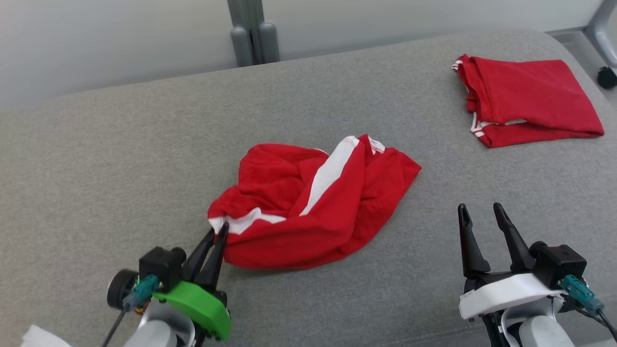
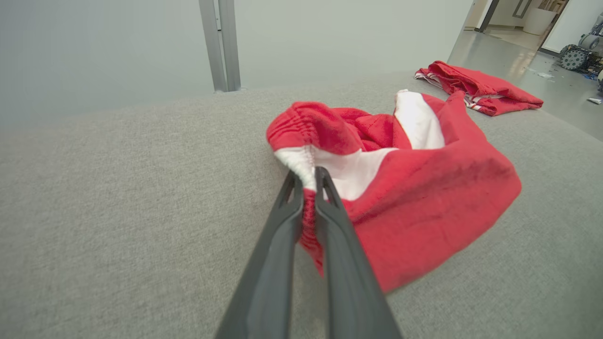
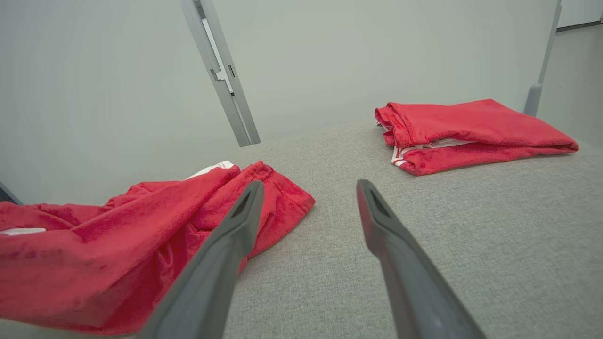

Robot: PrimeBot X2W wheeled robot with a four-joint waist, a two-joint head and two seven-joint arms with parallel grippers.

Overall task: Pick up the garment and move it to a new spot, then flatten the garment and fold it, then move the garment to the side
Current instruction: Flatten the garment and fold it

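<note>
while left fingers point(image 2: 278, 235) clamp the garment point(image 2: 424, 202) edge, right fingers point(image 3: 400, 263) wide apart, empty

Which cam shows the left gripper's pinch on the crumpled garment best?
Left wrist view: the left gripper is shut on the crumpled garment at its white trim, cloth between its fingers. Head view shows the pinch small, from above. Right wrist view shows the garment's other end.

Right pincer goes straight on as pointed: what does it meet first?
Probably only the grey cushion: the right pincer aims between the crumpled garment and the folded garment. Depth unclear.
</note>
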